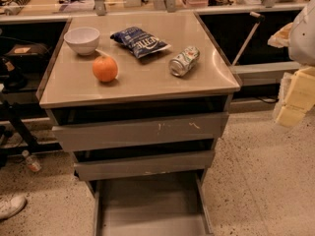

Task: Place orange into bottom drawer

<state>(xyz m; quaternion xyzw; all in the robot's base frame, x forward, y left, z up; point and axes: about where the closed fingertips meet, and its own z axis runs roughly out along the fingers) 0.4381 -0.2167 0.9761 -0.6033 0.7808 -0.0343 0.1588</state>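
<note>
The orange point(105, 69) is a small round bright-orange fruit resting on the cabinet top point(142, 82), left of centre, just in front of the white bowl point(82, 39). The bottom drawer point(150, 208) is pulled out at the foot of the cabinet, and what shows of its flat grey floor is bare. My gripper point(294, 100) hangs at the right edge of the view, off the cabinet's right side and higher than the cabinet top. It is far from the orange and holds nothing that I can see.
A blue chip bag point(139, 41) and a green and silver can point(184, 61) on its side lie on the cabinet top. The top drawer point(142, 131) and middle drawer point(145, 164) stand slightly out. A bottle point(31, 162) and a shoe point(11, 206) lie on the floor at left.
</note>
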